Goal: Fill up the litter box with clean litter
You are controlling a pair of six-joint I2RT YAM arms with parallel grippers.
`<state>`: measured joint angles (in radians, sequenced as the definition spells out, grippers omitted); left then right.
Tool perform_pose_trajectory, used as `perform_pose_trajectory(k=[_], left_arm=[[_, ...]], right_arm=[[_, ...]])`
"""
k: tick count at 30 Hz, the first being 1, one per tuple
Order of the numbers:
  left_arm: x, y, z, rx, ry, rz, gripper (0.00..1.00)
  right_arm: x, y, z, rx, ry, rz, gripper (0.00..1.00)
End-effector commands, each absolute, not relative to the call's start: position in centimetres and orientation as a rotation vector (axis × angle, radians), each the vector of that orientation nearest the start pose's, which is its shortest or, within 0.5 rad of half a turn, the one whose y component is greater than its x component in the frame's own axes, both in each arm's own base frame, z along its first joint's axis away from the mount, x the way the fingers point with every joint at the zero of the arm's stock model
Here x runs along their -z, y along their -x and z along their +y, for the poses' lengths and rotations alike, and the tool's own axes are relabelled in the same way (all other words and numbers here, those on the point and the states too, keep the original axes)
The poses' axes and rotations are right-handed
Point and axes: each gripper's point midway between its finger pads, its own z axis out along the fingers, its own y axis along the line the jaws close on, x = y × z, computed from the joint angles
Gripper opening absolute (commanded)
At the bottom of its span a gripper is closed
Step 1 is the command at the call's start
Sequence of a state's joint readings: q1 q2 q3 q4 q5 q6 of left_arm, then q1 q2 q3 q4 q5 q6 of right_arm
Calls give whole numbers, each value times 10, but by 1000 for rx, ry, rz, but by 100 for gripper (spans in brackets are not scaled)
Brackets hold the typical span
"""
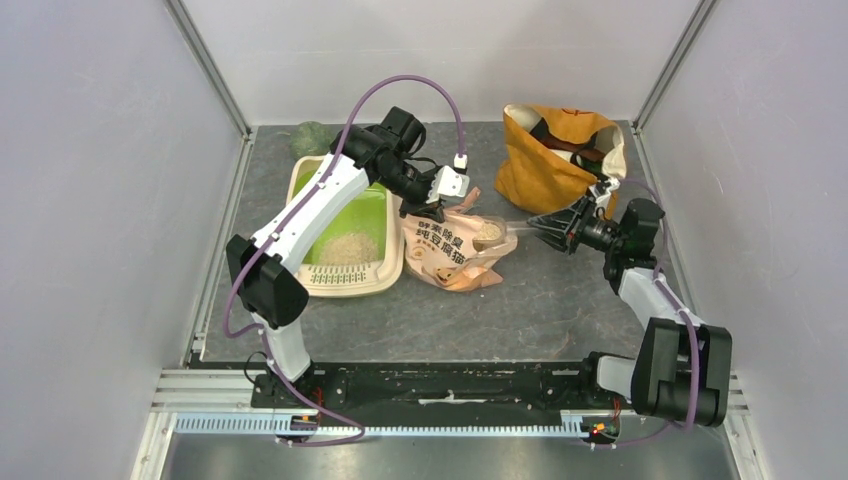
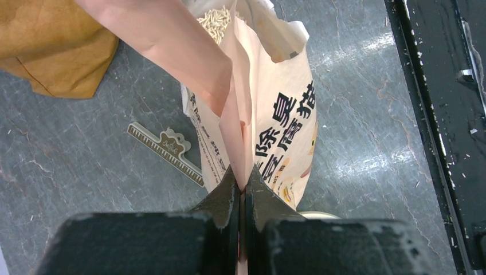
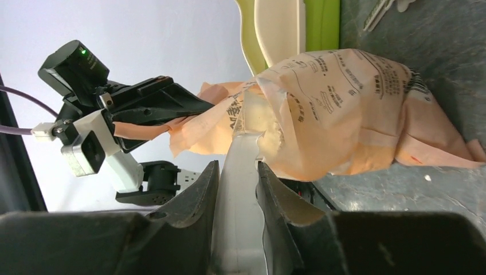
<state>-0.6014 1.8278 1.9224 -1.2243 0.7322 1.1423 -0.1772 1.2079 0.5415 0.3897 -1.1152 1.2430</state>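
Left gripper (image 2: 242, 188) is pinched tight on the bag (image 2: 283, 114) lip, holding the mouth up and open. Right gripper (image 3: 236, 172) is clamped narrow on the scoop (image 1: 488, 231) handle. The bowl sits at the bag mouth, and from the top view it looks loaded with granules.

Box (image 1: 345, 282) is at 9 o'clock of the bag, just beside it and partly under the left arm. There's a small heap of litter (image 1: 347, 248) toward its near end with green floor showing around it, so I'd call the fill early.

Step in hand, my read: carry this scoopful over to the box.
- Keep the bowl level coming out of the mouth.
- Clear the bag lip before swinging toward 9.
- Go round the left wrist, which sits right in that path.
- Tip over the bare green, well inside the rim.
- Left should hold its pinch so the bag doesn't slump and spill.

Sack (image 1: 555, 150) at 1 o'clock is out of the way.
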Motion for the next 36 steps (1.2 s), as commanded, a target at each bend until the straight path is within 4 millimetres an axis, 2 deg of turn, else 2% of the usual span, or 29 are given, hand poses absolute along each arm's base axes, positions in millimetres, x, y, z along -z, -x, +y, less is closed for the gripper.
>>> perform_pose_trajectory(k=[1,2,3,5,8,11,15,26,36], left_arm=[[-256,-279,-309,794,-1955,1381,2],[-257,-277,-308,801,-1954,1380,2],[-257,-277,-309,804,-1955,1377,2],[-255,-278,-309,802,-1957,1380,2],[-254,-279,-308,794,-1957,1392,2],[-253,-278,-308,802,-1958,1392,2],[-251,-278,-307,797,-1961,1402,2],[-251,-279,-308,788,-1967,1395,2],[-248,-281,-307,788,-1969,1403,2]], right_arm=[[-219,-287,104,-1732,-591,1987,0],[-214,-288,107,-1671,-576,2016,0],[-217,-289,120,-1687,-522,2004,0],[-224,-291,126,-1792,-527,1935,0],[-226,-288,107,-1797,-571,1933,0],[-237,-285,105,-1747,-517,1933,0],[-253,-280,103,-1784,-487,1892,0],[-243,-255,76,-1739,-517,1958,0],[-269,-243,54,-1766,-539,1898,0]])
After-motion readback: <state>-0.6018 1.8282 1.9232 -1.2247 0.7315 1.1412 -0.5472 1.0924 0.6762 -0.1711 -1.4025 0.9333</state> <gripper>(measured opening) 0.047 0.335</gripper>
